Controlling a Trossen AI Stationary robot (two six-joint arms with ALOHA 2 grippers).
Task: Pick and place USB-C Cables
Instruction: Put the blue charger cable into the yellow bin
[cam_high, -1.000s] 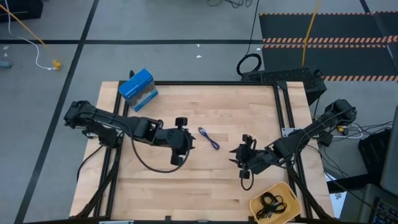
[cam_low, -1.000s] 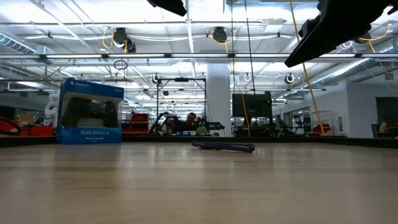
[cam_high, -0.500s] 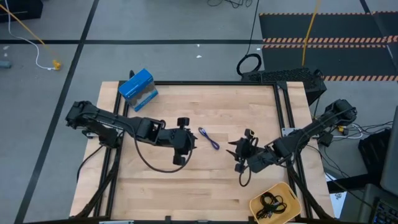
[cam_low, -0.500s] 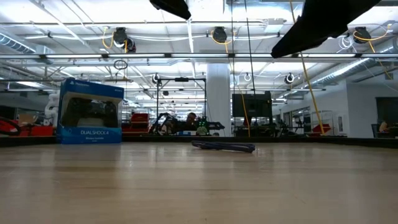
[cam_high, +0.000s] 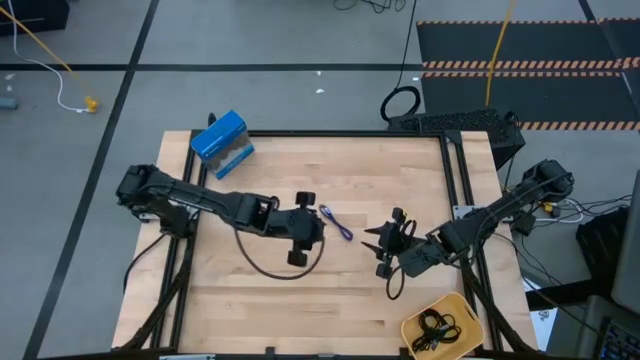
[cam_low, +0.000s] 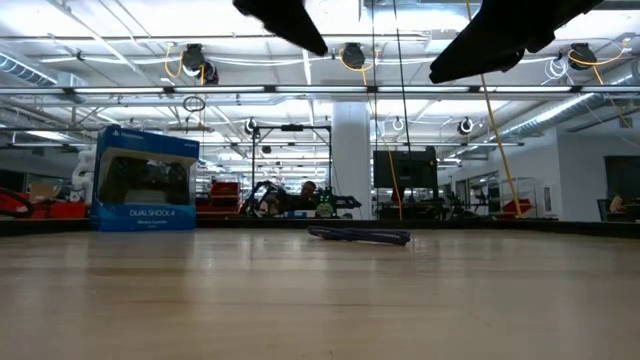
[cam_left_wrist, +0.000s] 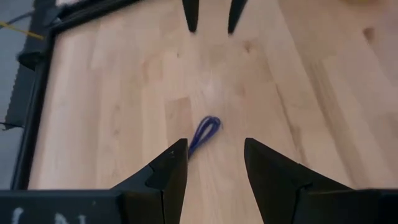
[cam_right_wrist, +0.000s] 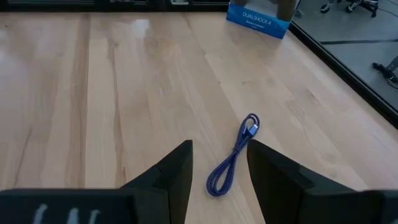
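Observation:
A blue-purple USB-C cable (cam_high: 336, 222) lies folded on the wooden table near its middle; it also shows as the cable (cam_left_wrist: 202, 133) and the cable (cam_right_wrist: 233, 155) in the wrist views. My left gripper (cam_high: 317, 224) hovers open just left of it, above the table. My right gripper (cam_high: 375, 240) hovers open just right of it, its fingertips (cam_left_wrist: 190, 17) facing the left gripper. Black cables (cam_high: 437, 325) lie coiled in a yellow tray (cam_high: 468, 318) at the near right.
A blue box (cam_high: 222, 140) stands at the table's far left corner and shows as the box (cam_low: 145, 180) in the low view. A black frame (cam_high: 455, 180) runs along the table's edges. Bare wood lies between box and cable.
My left gripper has moved toward the table's right edge and down, nearing the blue-purple cable. My right gripper has stayed in place but has turned its fingers toward the cable. The cable has not moved.

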